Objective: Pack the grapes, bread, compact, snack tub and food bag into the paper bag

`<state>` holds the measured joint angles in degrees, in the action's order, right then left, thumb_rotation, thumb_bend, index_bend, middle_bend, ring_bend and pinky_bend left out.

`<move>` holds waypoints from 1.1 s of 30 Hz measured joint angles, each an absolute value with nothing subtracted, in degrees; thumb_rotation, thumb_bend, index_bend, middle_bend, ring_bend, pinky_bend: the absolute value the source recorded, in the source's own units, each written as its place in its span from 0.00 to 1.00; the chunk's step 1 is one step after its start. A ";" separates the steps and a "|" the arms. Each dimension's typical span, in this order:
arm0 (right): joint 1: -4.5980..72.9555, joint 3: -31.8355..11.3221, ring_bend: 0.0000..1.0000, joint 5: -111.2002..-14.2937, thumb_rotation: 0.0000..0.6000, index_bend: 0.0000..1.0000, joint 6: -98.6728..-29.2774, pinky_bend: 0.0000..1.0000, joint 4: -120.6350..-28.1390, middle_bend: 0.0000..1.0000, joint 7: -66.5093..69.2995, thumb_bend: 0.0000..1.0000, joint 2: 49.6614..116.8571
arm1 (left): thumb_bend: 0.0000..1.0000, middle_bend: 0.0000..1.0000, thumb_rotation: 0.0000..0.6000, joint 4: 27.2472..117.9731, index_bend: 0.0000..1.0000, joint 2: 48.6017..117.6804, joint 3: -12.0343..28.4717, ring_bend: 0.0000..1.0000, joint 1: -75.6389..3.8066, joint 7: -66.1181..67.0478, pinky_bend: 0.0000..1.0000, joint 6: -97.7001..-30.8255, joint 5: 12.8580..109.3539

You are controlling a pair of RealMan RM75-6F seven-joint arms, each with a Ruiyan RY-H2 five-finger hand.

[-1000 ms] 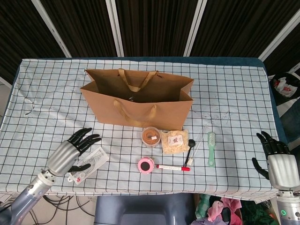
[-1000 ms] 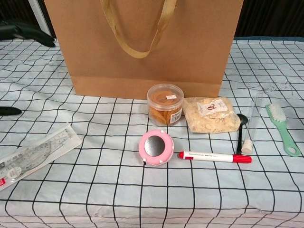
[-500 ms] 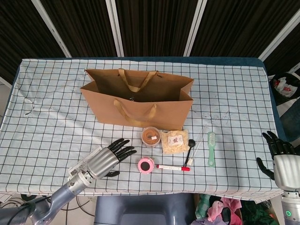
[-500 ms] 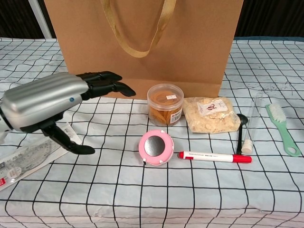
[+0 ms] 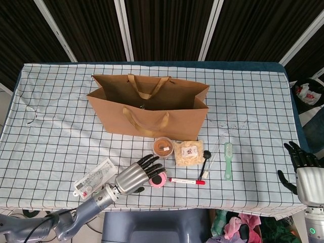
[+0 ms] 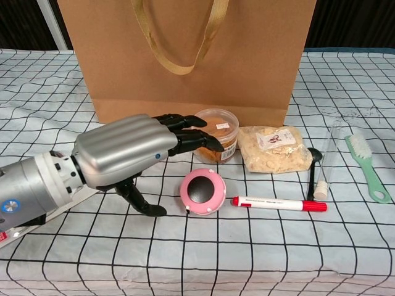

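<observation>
The brown paper bag (image 5: pixel 147 109) (image 6: pixel 185 58) stands open at the table's middle. In front of it sit the clear snack tub (image 5: pixel 163 147) (image 6: pixel 218 131), the food bag (image 5: pixel 188 152) (image 6: pixel 274 148) of pale flakes and the pink round compact (image 5: pixel 159 178) (image 6: pixel 202 192). My left hand (image 5: pixel 137 175) (image 6: pixel 133 151) is open, fingers spread, hovering just left of and over the compact, its fingertips (image 6: pixel 207 143) in front of the snack tub. My right hand (image 5: pixel 304 174) is open at the table's right edge, far from the objects. Grapes and bread are not visible.
A red-capped marker (image 5: pixel 187 180) (image 6: pixel 279 204), a black spoon (image 5: pixel 204 161), a clear tube (image 6: pixel 327 160) and a green brush (image 5: pixel 228 160) (image 6: pixel 367 166) lie right of the compact. A packaged ruler (image 5: pixel 94 176) lies at front left.
My left hand has swept rightward from over the ruler pack to beside the compact, fingers now reaching in front of the snack tub. The right hand has barely moved.
</observation>
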<state>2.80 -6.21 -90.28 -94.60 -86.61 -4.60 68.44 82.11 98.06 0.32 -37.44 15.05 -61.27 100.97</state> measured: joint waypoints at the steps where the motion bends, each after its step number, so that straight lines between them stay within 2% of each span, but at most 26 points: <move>1: 2.77 -6.22 0.24 -90.24 1.00 0.13 -94.62 0.28 -86.59 0.13 -4.52 0.26 68.43 | 0.03 0.18 1.00 81.71 0.16 98.54 0.42 0.01 -37.67 15.26 0.10 -60.97 100.69; 10: 2.78 -6.37 0.24 -89.83 1.00 0.13 -94.41 0.28 -86.22 0.13 -3.98 0.26 68.43 | 0.10 0.20 1.00 78.52 0.20 102.40 1.60 0.03 -40.22 16.77 0.12 -57.79 98.59; 17: 2.66 -6.45 0.24 -89.80 1.00 0.13 -94.59 0.28 -86.09 0.13 -3.31 0.26 68.25 | 0.14 0.25 1.00 76.52 0.22 104.04 1.60 0.07 -40.78 17.58 0.15 -57.84 98.01; 22: 2.66 -6.38 0.24 -89.93 1.00 0.13 -94.58 0.28 -86.12 0.13 -3.32 0.26 68.24 | 0.20 0.29 1.00 75.64 0.25 104.80 1.74 0.12 -41.34 18.28 0.23 -57.76 97.53; 33: 2.54 -6.43 0.24 -89.92 1.00 0.13 -94.80 0.28 -86.23 0.13 -3.03 0.26 68.03 | 0.21 0.34 1.00 74.65 0.26 105.50 1.45 0.17 -41.91 21.02 0.26 -57.56 97.06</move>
<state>2.54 -6.43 -89.92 -94.80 -86.23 -3.03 68.03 74.65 105.50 1.45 -41.91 21.02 -57.56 97.06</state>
